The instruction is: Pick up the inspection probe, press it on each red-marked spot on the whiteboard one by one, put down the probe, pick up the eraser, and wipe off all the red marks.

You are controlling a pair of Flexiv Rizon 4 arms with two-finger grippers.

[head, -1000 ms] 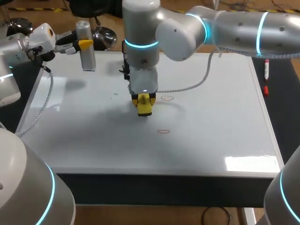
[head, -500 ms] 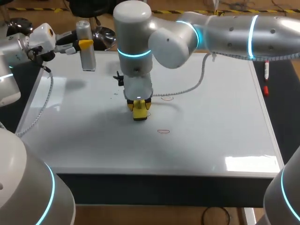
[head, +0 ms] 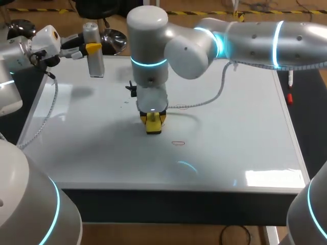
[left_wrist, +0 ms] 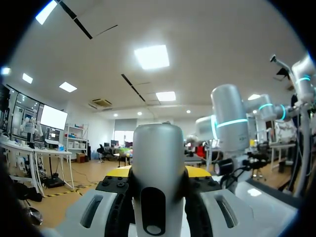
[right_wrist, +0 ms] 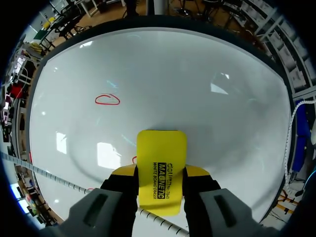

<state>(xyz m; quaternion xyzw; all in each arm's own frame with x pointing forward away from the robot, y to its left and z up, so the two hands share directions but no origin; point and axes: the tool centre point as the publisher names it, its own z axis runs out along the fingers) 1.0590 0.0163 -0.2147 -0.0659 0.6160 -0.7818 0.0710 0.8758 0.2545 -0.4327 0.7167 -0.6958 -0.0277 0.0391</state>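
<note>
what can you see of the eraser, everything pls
The eraser is a flat, bright yellow block with rounded corners and black print on its face, plastic-looking. The right gripper is shut on it, a finger on each side, its far end pointing down at the whiteboard. A red oval lies ahead of it; contact with the board is unclear.

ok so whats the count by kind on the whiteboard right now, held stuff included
inspection probe: 1
eraser: 1
red marks: 3 (one full oval, one peeking out beside the eraser, one partly under the cable)
total: 5
</note>
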